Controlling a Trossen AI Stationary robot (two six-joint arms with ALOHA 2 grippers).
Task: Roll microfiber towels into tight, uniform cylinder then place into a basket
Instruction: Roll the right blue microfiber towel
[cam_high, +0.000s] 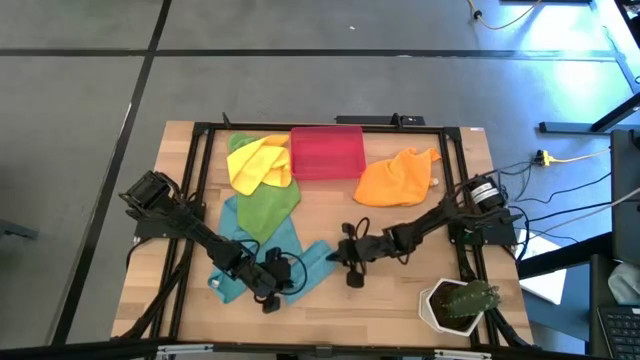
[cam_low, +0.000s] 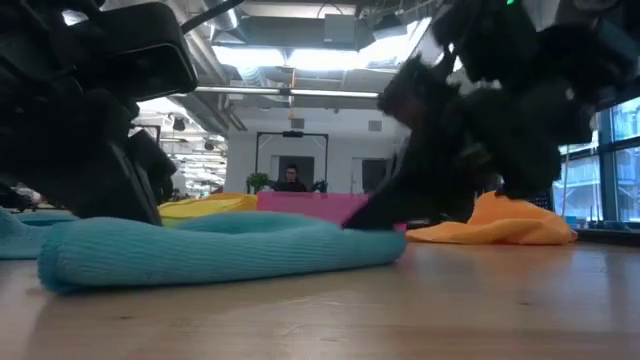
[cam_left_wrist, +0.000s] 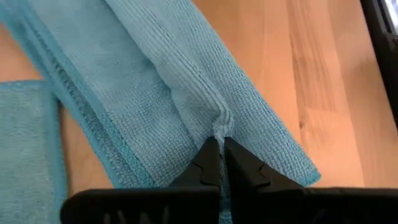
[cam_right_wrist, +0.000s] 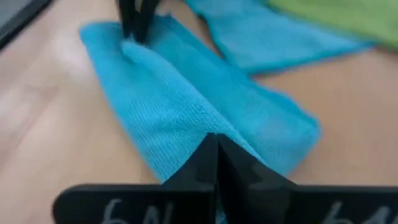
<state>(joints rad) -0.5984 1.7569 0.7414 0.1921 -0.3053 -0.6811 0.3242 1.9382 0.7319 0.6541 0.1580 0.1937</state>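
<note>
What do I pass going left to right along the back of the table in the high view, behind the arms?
Yellow towel → red-pink basket → orange towel. The green towel is left out: it lies partly under the yellow one, so its place in the order is unclear.

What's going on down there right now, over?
Left claw shut on the teal towel, pinching its fold. Right claw shut on its other end. Towel folded, not yet rolled. Red basket waits at the back; nothing in the way.

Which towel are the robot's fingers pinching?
The teal-blue towel folded into a strip at the front; both grippers pinch it. The yellow, green and orange lie untouched.
</note>
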